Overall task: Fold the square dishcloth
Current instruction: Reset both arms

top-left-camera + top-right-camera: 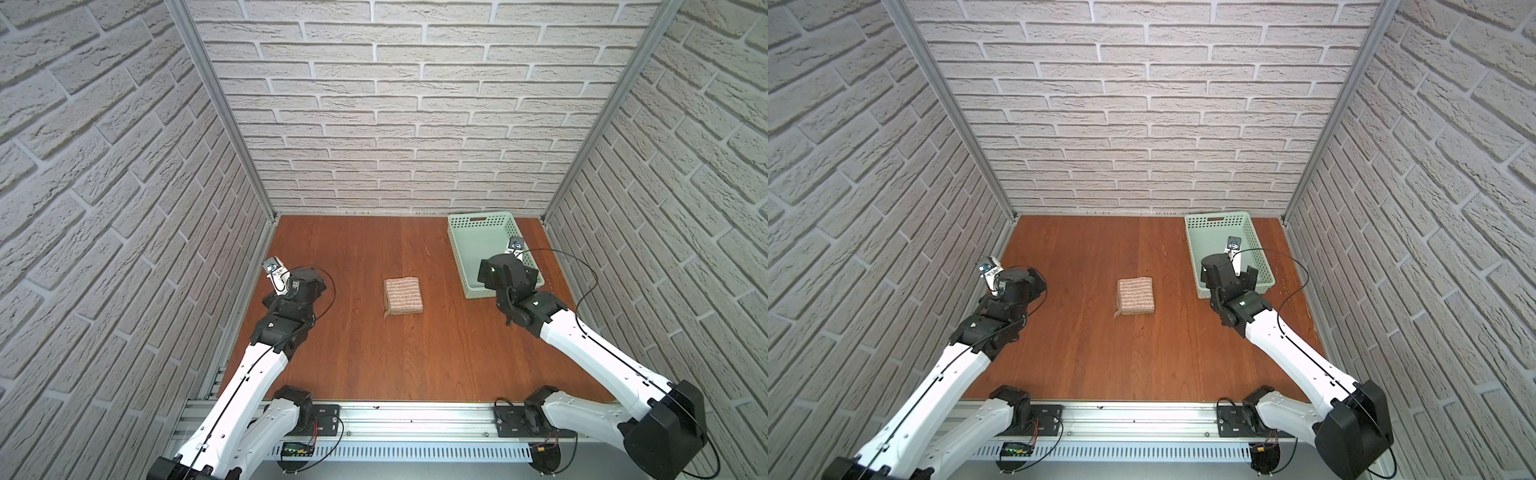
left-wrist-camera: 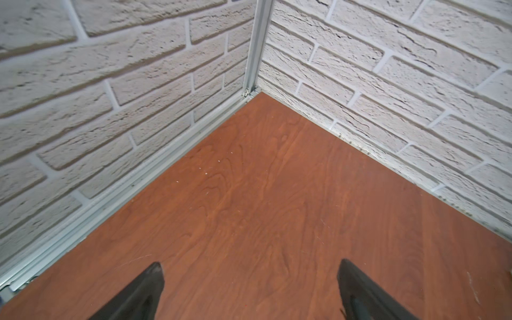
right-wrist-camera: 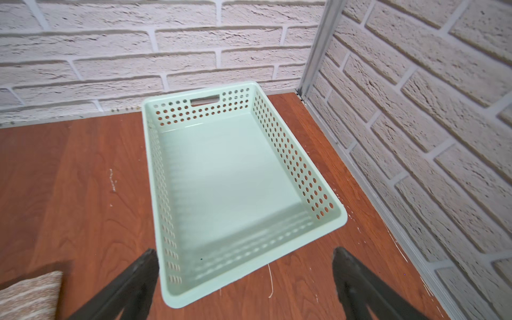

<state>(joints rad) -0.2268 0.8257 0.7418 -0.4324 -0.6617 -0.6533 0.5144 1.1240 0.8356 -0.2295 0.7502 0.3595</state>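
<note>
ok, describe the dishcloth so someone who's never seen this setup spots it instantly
Start at the red-brown wooden table boxed in by white brick walls. Near its middle, apart from the mint-green perforated basket at the far right, lies the square dishcloth, folded into a small thick pad. It is the only fabric there: tan-brown with thin cream stripes.

No text, label or number can be read.
</note>
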